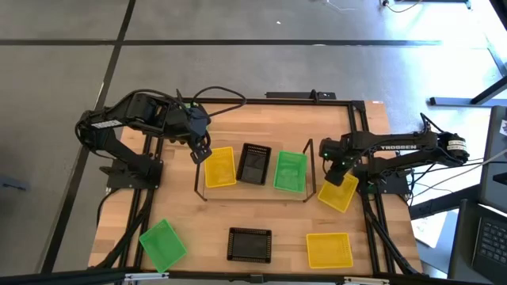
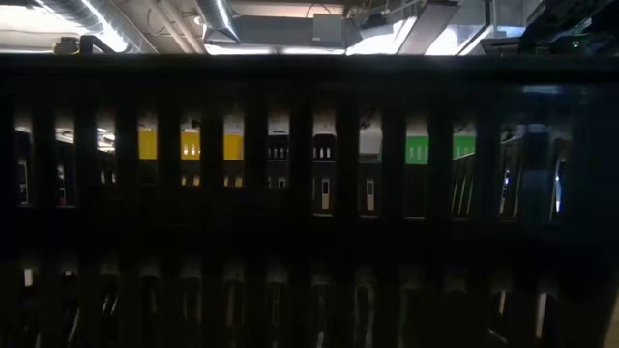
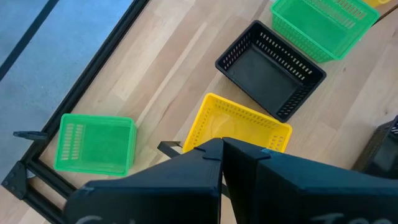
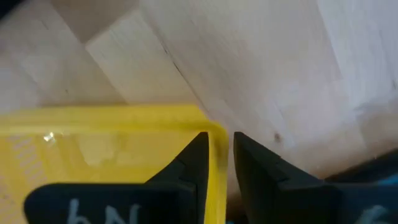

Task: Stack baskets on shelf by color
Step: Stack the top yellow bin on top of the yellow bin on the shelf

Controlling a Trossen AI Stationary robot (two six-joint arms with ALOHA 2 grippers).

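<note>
Right gripper [image 4: 216,149] straddles the rim of a yellow perforated plastic basket [image 1: 338,192] just beside the low wooden shelf [image 1: 255,192] on the worktop [image 1: 261,119], while left gripper [image 1: 200,152], clenched, hovers near the shelf's other end.

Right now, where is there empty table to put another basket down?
Bare wood lies between the front green basket and front black basket, and behind the shelf. The shelf is full; the right gripper straddles the rim of a yellow basket beside it.

Low view behind black basket [image 2: 309,242] wall
</note>
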